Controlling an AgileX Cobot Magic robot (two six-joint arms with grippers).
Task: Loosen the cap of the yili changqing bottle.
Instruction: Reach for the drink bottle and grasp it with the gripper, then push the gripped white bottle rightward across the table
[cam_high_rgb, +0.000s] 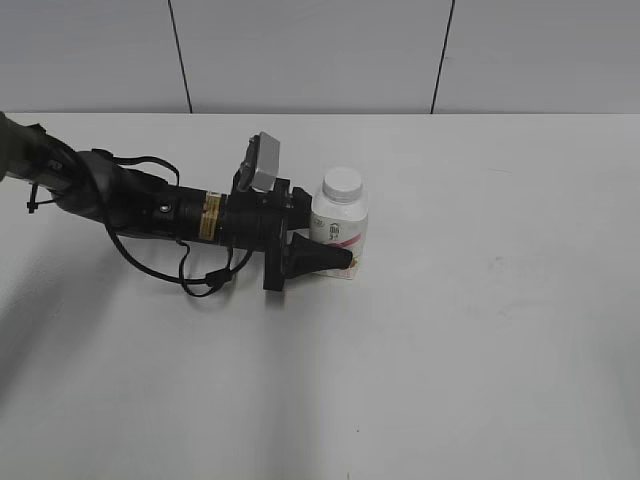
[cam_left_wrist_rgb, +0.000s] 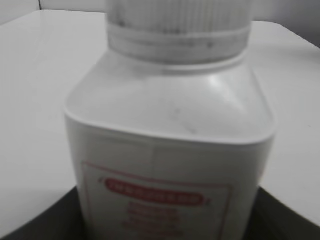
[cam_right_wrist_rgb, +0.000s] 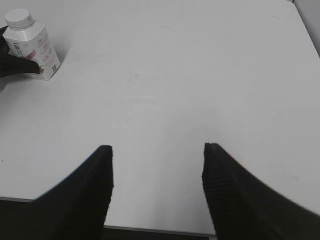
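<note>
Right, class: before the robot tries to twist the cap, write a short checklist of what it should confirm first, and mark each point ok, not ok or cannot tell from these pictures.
1. yili changqing bottle upright on the table: ok.
2. cap seated on the neck, top free of obstruction: ok.
3. left gripper around the bottle's lower body: ok; the fingers bracket it in the left wrist view.
4. Left grip firm enough to resist twisting: cannot tell.
5. right gripper at the cap: not ok; it hangs open over bare table, far from the bottle.
6. Path from right gripper to cap unobstructed: ok.
</note>
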